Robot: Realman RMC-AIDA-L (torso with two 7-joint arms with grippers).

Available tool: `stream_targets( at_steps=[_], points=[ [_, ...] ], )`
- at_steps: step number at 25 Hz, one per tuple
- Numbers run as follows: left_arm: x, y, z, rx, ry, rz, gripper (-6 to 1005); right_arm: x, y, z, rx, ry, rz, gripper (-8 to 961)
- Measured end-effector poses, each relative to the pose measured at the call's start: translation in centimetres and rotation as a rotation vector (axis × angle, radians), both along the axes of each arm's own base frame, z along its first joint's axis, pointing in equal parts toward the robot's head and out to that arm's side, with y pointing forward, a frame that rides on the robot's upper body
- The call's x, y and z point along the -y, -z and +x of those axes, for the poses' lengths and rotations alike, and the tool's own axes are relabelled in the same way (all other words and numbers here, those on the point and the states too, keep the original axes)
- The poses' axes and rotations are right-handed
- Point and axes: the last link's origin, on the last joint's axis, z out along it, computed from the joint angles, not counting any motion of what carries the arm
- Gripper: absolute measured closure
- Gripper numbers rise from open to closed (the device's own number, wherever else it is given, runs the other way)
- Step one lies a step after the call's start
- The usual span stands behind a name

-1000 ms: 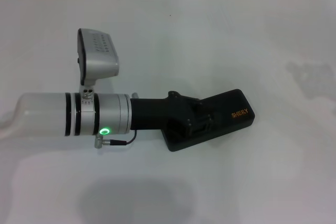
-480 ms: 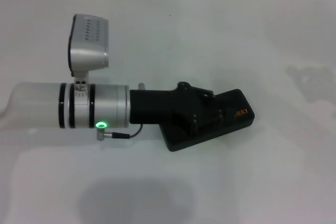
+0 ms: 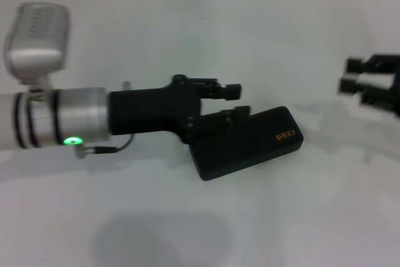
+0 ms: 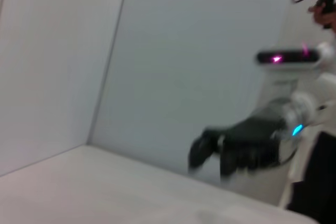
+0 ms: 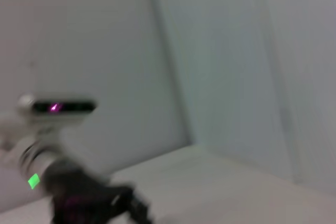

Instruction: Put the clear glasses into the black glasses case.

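Case (image 3: 250, 145) is seen lying shut on the table (image 3: 187, 229), lid up, with the orange lettering towards the robot's right end. The glasses are not seen in any view. They are clear, so it cannot be told whether they are already shut inside or lie somewhere unnoticed. The closed lid suggests, as a judgement only, that they are inside.

The left gripper (image 3: 236, 101) is seen over the case's left end, and its fingers (image 3: 232, 90) are spread with nothing seen between them. The lower finger appears over the lid edge; contact cannot be confirmed or ruled out. The right gripper (image 3: 369, 82) is moving well apart at the right edge of the table, and its fingers are slightly open with nothing seen between them.

The step in hand is judged to be the finish at the lid. If so, it is best done as follows:

- The lid should be checked along its whole edge, so that no gap is left.
- Any last press should be made straight down near the middle of the lid, since a push at one end may slide the light case across the smooth table.
- The left gripper should be lifted clear before it is drawn sideways, so that the lid is not caught and reopened.
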Motion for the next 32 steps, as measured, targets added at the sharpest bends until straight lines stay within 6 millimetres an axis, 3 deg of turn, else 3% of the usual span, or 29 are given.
stream_targets(
  at_steps=[6,7,13,23,32],
  points=[
    [1.7,-2.7,-0.7,0.092,0.023,-0.071,567,1.1,3.9,-2.3,0.013,-0.145,-0.152,581],
    [2.4,-3.8,-1.1,0.102,0.040,-0.106,539,1.3,4.2,-2.5,0.011,-0.159,-0.164,535],
    [3.0,-6.2,-2.1,0.084,0.065,-0.129,302,3.1,5.0,-3.5,-0.077,-0.276,-0.232,291],
    [4.5,-7.0,-4.2,0.026,0.105,-0.056,103,4.8,5.1,-3.2,-0.209,-0.331,-0.214,227],
    [5.0,-6.7,-4.5,0.028,0.100,-0.060,107,4.1,5.8,-3.0,-0.198,-0.317,-0.167,219]
  ],
)
